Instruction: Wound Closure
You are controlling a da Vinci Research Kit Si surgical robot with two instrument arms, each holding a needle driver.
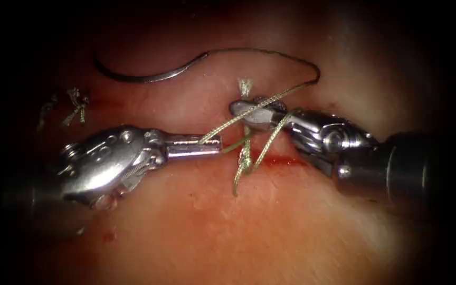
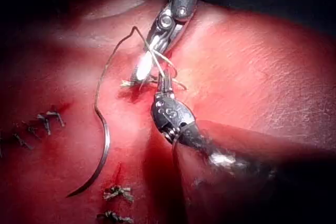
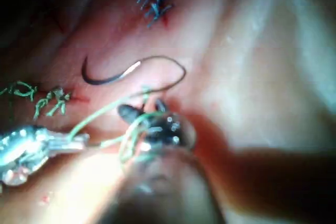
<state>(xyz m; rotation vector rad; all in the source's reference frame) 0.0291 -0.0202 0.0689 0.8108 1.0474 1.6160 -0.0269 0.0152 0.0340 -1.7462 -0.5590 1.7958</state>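
While the needle (image 1: 143, 76) lies free on the tissue (image 1: 291, 227) toward its far edge, the left tool (image 1: 215, 145) clamps the thread (image 1: 228, 124), stretched toward the right tool (image 1: 249, 113), whose jaws look open, looped by thread.

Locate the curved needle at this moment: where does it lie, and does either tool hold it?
In the endoscope view the needle lies free on the tissue, up and left of the cut, beyond the left end effector; neither tool holds it.
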